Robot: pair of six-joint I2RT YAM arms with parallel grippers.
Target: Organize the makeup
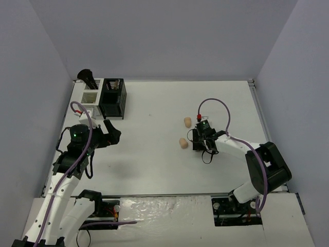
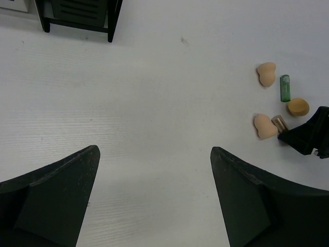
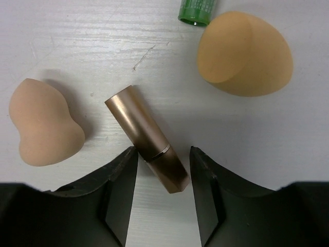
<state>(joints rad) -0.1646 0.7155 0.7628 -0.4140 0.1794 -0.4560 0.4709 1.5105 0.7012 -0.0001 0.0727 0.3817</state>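
Note:
A rose-gold tube [image 3: 146, 139] lies slanted on the white table, its lower end between the fingers of my right gripper [image 3: 163, 150]. The left finger touches the tube and a narrow gap shows beside the right one, so the jaws are open around it. A peach waisted sponge [image 3: 43, 123] lies to its left, an orange egg-shaped sponge [image 3: 244, 54] at upper right, and a green tube [image 3: 198, 10] at the top edge. From above, my right gripper [image 1: 201, 144] is low over this cluster, near two peach sponges [image 1: 187, 122] [image 1: 183, 143]. My left gripper [image 1: 110, 133] is open and holds nothing.
A black slatted bin [image 1: 113, 98] and a white bin [image 1: 90, 98] stand at the back left, with a dark brush head sticking up out of the white one. The black bin [image 2: 82, 13] shows at the top of the left wrist view. Grey walls enclose the table.

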